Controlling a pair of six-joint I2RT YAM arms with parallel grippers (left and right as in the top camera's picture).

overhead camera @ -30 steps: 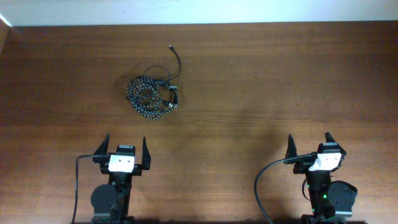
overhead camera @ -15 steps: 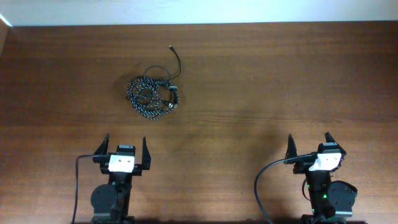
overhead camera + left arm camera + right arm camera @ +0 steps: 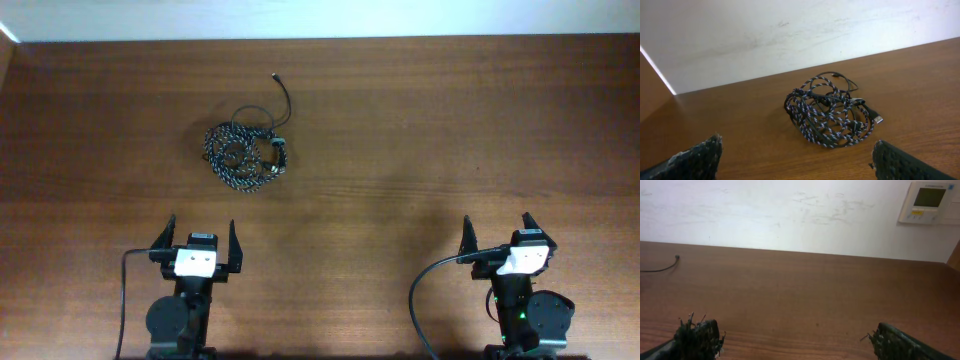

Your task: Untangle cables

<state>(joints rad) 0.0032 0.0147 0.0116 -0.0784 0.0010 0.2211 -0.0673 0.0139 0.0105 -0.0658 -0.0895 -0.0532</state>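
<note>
The cables (image 3: 245, 152) lie in one tangled heap on the wooden table, left of centre and towards the back. The braided black-and-white cable (image 3: 830, 117) forms most of the heap. The thin plain black cable (image 3: 285, 100) trails out of it to the back; its plug end (image 3: 676, 257) shows at the left edge of the right wrist view. My left gripper (image 3: 201, 240) stands open near the front edge, well short of the heap, nothing between its fingers. My right gripper (image 3: 497, 234) is open too, far to the right of the cables, over bare wood.
A white wall (image 3: 790, 30) runs along the table's far edge. A wall control panel (image 3: 929, 202) hangs at the back right. Thick black cables (image 3: 425, 290) run from each gripper off the front of the table.
</note>
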